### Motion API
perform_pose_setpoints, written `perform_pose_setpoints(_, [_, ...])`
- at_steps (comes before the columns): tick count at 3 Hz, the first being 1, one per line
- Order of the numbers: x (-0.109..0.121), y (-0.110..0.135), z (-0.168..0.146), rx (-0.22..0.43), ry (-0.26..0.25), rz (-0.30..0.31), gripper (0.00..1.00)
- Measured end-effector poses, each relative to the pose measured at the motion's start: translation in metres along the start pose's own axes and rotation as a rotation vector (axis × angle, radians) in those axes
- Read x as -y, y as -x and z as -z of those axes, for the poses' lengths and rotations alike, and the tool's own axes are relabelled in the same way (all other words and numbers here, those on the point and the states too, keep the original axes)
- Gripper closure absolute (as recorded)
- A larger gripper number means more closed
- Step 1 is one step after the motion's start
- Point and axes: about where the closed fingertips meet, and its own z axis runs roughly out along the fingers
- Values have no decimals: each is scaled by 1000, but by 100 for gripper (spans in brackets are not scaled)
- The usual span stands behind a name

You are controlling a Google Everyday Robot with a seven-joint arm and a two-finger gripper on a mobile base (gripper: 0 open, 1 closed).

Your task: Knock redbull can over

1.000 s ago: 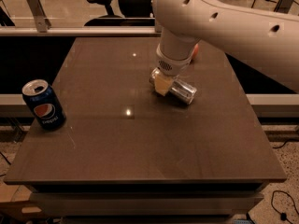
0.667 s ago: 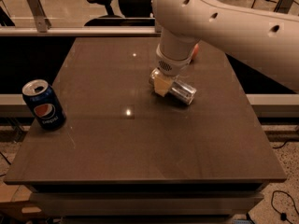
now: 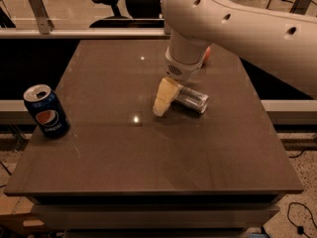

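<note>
The redbull can (image 3: 192, 99), slim and silver-grey, lies on its side on the dark table (image 3: 148, 152), right of centre. My gripper (image 3: 163, 99) hangs from the big white arm (image 3: 237, 24) and reaches down to the tabletop just left of the can, against or very near its end. The arm hides the gripper's upper part.
A dark-blue Pepsi can (image 3: 46, 111) stands upright near the table's left edge. A small orange object (image 3: 207, 55) shows behind the arm at the back right. An office chair (image 3: 106, 1) and a rail stand beyond the far edge.
My gripper has opened fully, staying in about the same place. The redbull can stays lying on its side in the same place. The Pepsi can has not moved.
</note>
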Motion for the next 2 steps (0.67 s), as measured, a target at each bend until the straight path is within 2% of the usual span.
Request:
perform_pose_setpoints(1, [0,0,1,9,4,1,0])
perform_pose_setpoints(2, [2,0,11,58,18,4,0])
